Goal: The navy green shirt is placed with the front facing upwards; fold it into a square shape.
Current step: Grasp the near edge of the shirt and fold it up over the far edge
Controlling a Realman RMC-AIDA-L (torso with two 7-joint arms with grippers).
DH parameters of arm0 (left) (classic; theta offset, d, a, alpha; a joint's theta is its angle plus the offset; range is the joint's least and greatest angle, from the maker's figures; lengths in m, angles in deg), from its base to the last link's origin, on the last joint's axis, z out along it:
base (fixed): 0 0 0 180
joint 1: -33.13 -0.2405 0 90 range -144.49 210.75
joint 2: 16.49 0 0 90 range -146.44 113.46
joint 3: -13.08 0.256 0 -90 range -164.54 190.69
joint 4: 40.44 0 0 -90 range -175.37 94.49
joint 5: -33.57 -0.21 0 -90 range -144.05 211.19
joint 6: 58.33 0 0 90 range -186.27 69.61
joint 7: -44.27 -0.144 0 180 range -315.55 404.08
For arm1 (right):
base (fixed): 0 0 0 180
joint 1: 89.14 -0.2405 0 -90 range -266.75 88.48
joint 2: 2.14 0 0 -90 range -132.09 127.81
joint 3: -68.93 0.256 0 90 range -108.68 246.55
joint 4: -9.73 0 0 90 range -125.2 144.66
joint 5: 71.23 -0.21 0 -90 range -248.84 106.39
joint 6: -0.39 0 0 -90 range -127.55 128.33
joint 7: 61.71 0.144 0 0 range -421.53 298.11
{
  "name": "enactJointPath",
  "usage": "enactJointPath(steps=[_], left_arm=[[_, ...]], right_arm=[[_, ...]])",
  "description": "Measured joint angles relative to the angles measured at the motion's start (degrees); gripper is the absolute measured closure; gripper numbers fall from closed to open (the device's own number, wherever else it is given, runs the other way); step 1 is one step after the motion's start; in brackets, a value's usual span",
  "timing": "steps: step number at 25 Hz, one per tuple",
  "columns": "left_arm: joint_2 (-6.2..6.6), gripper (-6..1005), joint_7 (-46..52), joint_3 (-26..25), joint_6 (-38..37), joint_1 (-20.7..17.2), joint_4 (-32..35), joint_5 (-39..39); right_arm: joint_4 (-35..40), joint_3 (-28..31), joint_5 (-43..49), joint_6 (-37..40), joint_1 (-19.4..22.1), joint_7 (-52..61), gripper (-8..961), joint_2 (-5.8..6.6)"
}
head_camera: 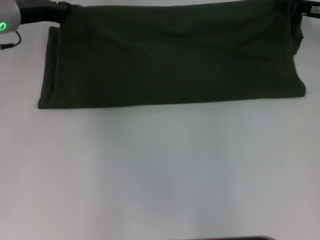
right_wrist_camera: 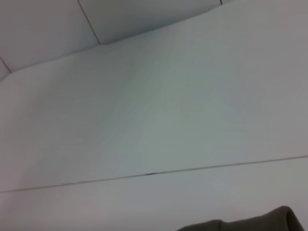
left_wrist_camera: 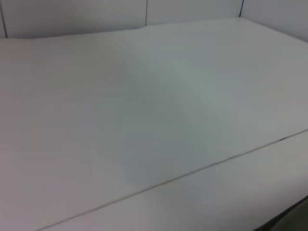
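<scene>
Smooth white table (head_camera: 160, 175) – on it, soft olive shirt (head_camera: 170, 60), a folded band; jaws' state unclear.

A plain white table (head_camera: 160, 170) carried the work. Directly on it, along the far side, lay the navy green shirt (head_camera: 170, 60), folded into a long, wide band that ran from the far left almost to the far right. Its near edge was a nearly straight line, with the left end layered in narrow folds. The near half of the tabletop showed only bare white surface. A thin seam crossed the table in both wrist views.
</scene>
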Motion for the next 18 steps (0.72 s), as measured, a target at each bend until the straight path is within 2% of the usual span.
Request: enactJointPath(steps=[5,10,13,16,18], left_arm=[[-1.68,953,0.02,0.46,4.13,-0.43,0.22,-0.21],[-3.44,942,0.39,0.47,9.44,-0.96,0.69,0.21],[-4.08,936,0.58,0.46,12.4,-1.04,0.71,0.34],[-4.55,826,0.66,0.47,14.47,-1.05,0.72,0.33],[-4.65,753,0.66,0.47,15.42,-1.05,0.76,0.33]], right_arm=[[-0.7,-0.25,-0.06,-2.84,-0.56,-0.24,883,-0.59],[-0.79,-1.24,-0.06,-5.11,-0.81,-0.26,826,-1.4],[-0.8,-1.5,-0.06,-7.38,-0.97,0.02,791,-2.06],[-0.8,-1.72,-0.06,-8.66,-1.02,0.31,757,-2.3],[-0.79,-1.57,-0.07,-8.84,-1.02,0.38,662,-2.32]])
